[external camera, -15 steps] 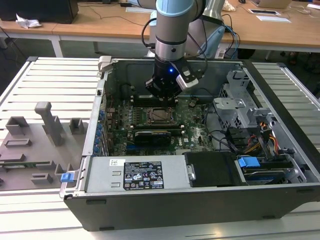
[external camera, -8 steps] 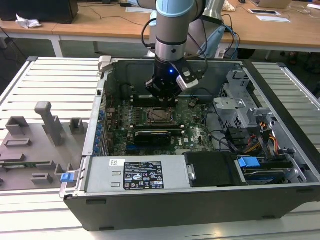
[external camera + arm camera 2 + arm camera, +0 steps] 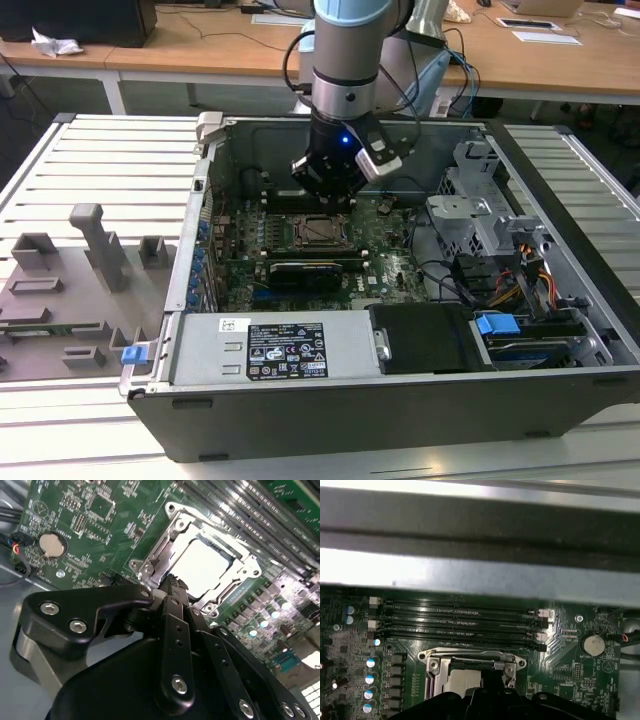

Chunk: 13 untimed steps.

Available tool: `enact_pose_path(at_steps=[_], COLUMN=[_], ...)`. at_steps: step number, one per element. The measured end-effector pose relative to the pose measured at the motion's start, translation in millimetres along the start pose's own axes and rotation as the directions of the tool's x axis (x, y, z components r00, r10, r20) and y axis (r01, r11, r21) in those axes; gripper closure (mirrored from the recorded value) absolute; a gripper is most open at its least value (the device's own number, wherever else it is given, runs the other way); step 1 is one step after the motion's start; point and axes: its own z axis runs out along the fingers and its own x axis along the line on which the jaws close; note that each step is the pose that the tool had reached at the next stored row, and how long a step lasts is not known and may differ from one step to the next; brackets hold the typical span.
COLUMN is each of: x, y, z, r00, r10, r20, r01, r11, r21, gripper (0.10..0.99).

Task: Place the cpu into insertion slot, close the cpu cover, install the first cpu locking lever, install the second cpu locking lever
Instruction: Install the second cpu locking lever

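Silvery cpu (image 3: 207, 565) sits inside the insertion slot (image 3: 172, 515) near the middle of the green motherboard (image 3: 385, 255), with the cpu cover (image 3: 245, 562) lying around it. The gripper (image 3: 172, 582) hangs just above the slot's edge, fingers together, holding nothing.

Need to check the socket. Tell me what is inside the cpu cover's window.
In the second wrist view the cpu cover lies flat, and the cpu's pale metal face shows through its window. The gripper hides the near edge; the insertion slot underneath is covered.

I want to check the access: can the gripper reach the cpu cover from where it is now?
Probably yes: the gripper hangs right at the edge of the cpu cover, and nothing stands between them on the motherboard.
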Motion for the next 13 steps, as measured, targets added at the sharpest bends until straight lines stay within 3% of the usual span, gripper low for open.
enact_pose_path(at_steps=[4,9,10,11,13], x=[0.4,0.5,0.6,0.8,1.3], y=[-7.0,-9.9,-12.8,-15.4,-22.2], z=[-0.6,-6.9,-6.9,-6.9,-7.1], r00=[1.0,1.0,1.0,1.0,1.0], r10=[0.0,0.0,0.001,0.001,0.001], r20=[-0.0028,-0.004,-0.0061,-0.0068,-0.0071], r01=[0.0,0.0,-0.001,-0.001,-0.002], r11=[1.0,0.9999,0.9992,0.9987,0.9981], r21=[-0.004,-0.012,-0.039,-0.052,-0.062], gripper=[0.984,0.984,0.984,0.984,0.984])
